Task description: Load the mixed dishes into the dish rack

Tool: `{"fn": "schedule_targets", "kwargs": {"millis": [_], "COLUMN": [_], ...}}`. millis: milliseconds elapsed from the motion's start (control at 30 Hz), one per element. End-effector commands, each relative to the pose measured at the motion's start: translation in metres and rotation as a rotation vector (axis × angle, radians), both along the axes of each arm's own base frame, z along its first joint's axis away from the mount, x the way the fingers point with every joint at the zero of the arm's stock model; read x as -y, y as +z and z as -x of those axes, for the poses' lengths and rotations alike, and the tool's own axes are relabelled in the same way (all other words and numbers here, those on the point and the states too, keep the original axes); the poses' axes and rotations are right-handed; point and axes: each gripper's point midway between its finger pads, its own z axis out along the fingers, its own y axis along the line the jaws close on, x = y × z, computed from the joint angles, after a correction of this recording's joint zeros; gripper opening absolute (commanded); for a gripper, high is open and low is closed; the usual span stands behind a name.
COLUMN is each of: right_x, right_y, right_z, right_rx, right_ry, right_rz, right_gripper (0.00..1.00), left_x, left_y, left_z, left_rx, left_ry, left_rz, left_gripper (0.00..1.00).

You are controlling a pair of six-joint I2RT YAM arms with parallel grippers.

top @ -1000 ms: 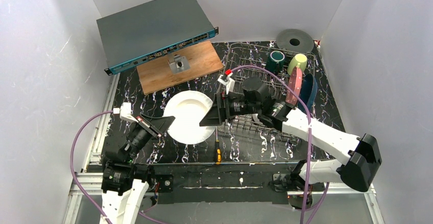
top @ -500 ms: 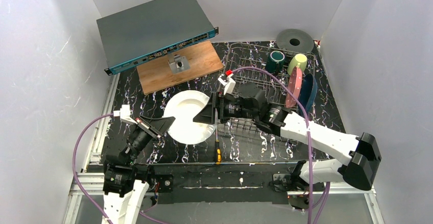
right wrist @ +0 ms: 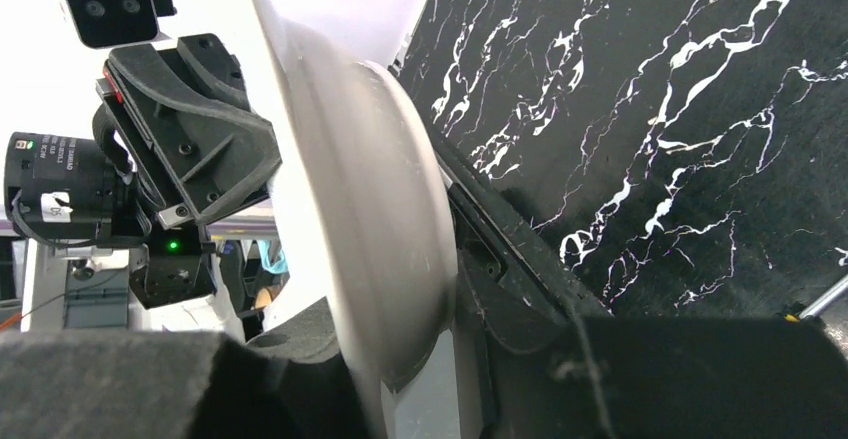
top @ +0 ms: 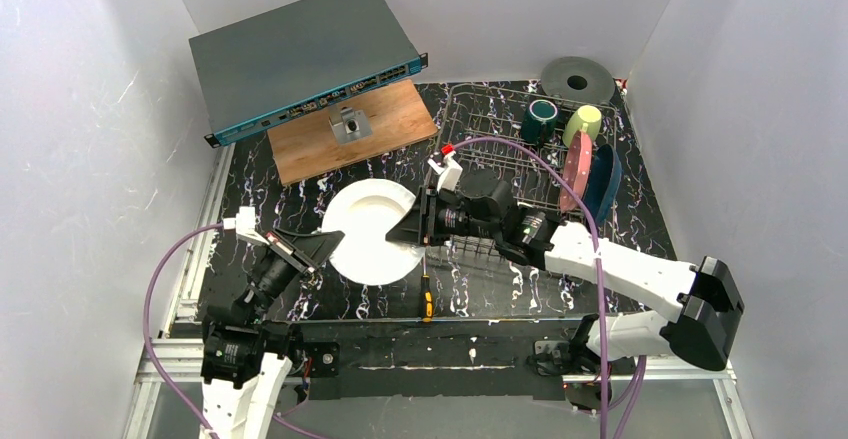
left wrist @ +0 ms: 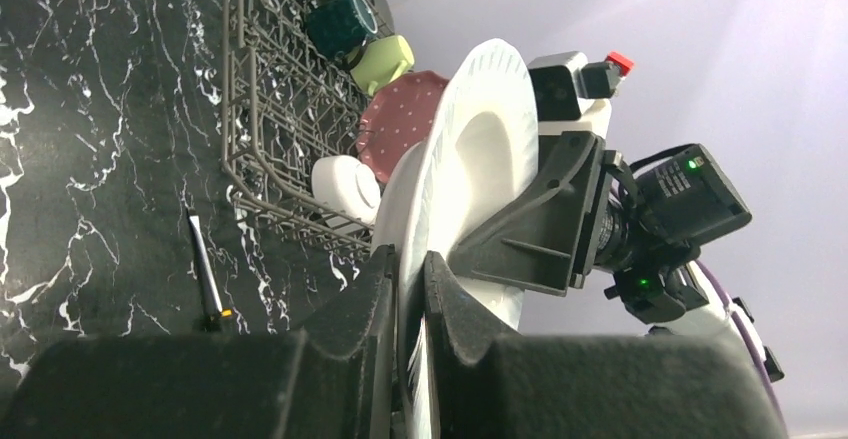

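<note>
You have the white plate (top: 368, 229) held by both hands at once, over the left-centre of the table (top: 260, 189), closer to the near edge than the far one. Your left hand (top: 328, 243) is clamped on the plate's near-left rim. In the left wrist view its 2 fingers (left wrist: 362, 299) press the rim from either side. Your right hand (top: 400, 237) is closed on the opposite, right rim, and the right wrist view shows that rim pinched between its fingers (right wrist: 500, 259). From above, the plate's face looks nearly level. Its underside is clear of the table.

The rack (top: 480, 109) fills the far-right corner of the table. Along its right side stand the teal mug (top: 541, 116) and the yellow mug (top: 584, 121), side by side at the far end. Nearer to you, the pink plate (top: 574, 174) and the blue plate (top: 604, 181) stand upright, one against the other. The left wrist view also shows a bowl (left wrist: 345, 184) inside the rack's near-left part.

The screwdriver (top: 426, 294) lies by the near edge, just below the white plate and apart from it. The board (top: 345, 139) lies toward the far-left corner.
</note>
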Motion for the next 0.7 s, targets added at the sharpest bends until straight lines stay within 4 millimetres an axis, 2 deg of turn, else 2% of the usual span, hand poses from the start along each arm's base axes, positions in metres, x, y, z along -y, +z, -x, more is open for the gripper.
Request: {"fn": "schedule_targets", "kwargs": {"millis": [0, 67, 133, 167, 333, 400, 567, 667], "right_x": [-0.002, 0.0, 0.006, 0.009, 0.042, 0.062, 0.119, 0.157], "right_y": [0.043, 0.044, 0.041, 0.039, 0.035, 0.037, 0.045, 0.051], "right_z": [0.003, -0.002, -0.009, -0.013, -0.04, -0.055, -0.086, -0.107], "right_rx": [0.046, 0.048, 0.048, 0.049, 0.057, 0.087, 0.197, 0.254], "right_ry": [-0.002, -0.036, -0.088, -0.119, -0.337, -0.456, -0.684, -0.784], "right_rz": [-0.122, -0.111, -0.085, -0.07, 0.05, 0.098, 0.209, 0.315], "right_gripper": [0.01, 0.01, 0.01, 0.01, 0.01, 0.01, 0.01, 0.01], "left_x": [-0.004, -0.011, -0.015, -0.016, -0.032, -0.041, -0.066, -0.073], "left_y": [0.0, -0.017, -0.028, -0.032, -0.04, -0.041, -0.045, -0.05], "left_z": [-0.002, -0.002, 0.0, 0.002, 0.01, 0.012, 0.015, 0.015], "left_rx": [-0.067, -0.184, -0.245, -0.259, -0.32, -0.322, -0.35, -0.364], "left_ry": [0.027, 0.075, 0.096, 0.094, 0.153, 0.187, 0.259, 0.253], "left_rz": [0.008, -0.017, -0.072, -0.102, -0.218, -0.28, -0.463, -0.552], "left_gripper": [0.0, 0.04, 0.42, 0.54, 0.92, 0.98, 0.98, 0.98]}}
